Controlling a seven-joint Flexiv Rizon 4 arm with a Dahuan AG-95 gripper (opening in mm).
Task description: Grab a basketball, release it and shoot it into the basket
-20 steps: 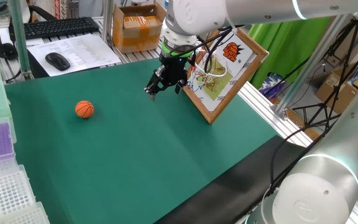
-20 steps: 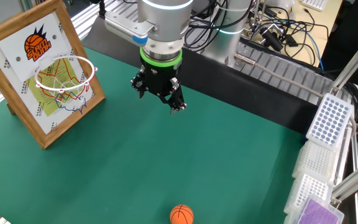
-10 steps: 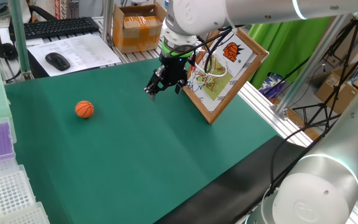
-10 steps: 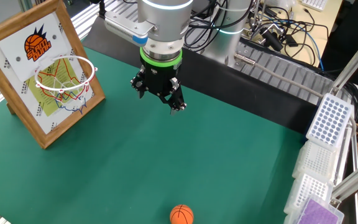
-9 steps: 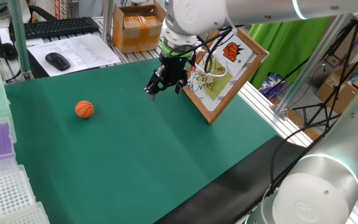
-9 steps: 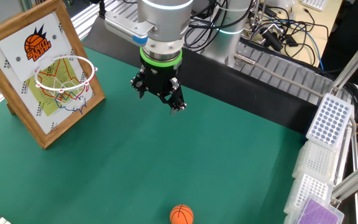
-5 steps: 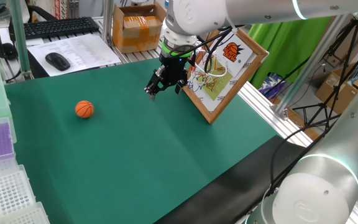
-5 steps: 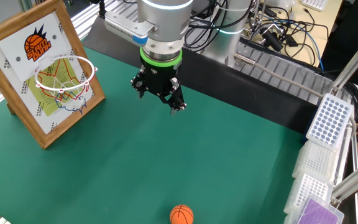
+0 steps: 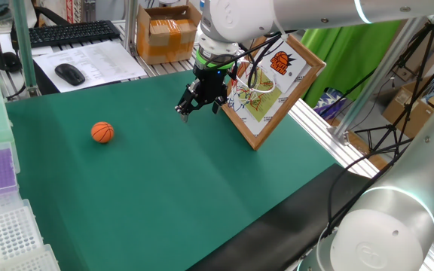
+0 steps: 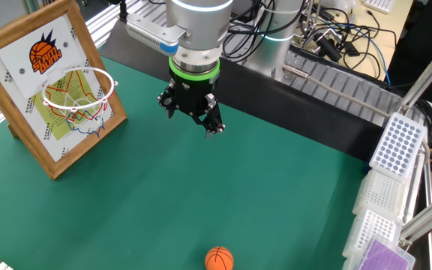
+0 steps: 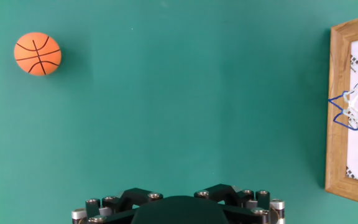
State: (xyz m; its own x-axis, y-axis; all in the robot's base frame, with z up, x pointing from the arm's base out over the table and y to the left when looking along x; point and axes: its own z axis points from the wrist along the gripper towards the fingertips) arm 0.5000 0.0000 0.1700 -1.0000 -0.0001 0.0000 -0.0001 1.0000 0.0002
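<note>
Orange against green, the ball (image 9: pixel 102 132) sits alone on the counter (image 9: pixel 149 188), untouched and well apart from everything else. In the hand view it lies far off to the upper left (image 11: pixel 37 54). The grab, by my reading, is not yet begun; the job stands at the approach.

The hand (image 10: pixel 195 118) hangs above the counter near the basket (image 10: pixel 79 94), carrying nothing. Its fingers are wide open: the fixed views show them spread apart, though the hand view catches just the base.

The next move likely calls for a long traverse across the counter to come over the ball, then a descent with the fingers straddling it. A round ball may roll off if one finger nudges it first, so the descent should be centred.

The basket's backboard (image 9: pixel 277 79) leans tilted at the counter's edge, hoop facing the open green. Nothing lies between hand and ball. Tip racks (image 10: pixel 394 146) line one side. A keyboard (image 9: pixel 65 32), mouse (image 9: pixel 70 74) and box (image 9: pixel 166 34) lie beyond the counter, none in the way.
</note>
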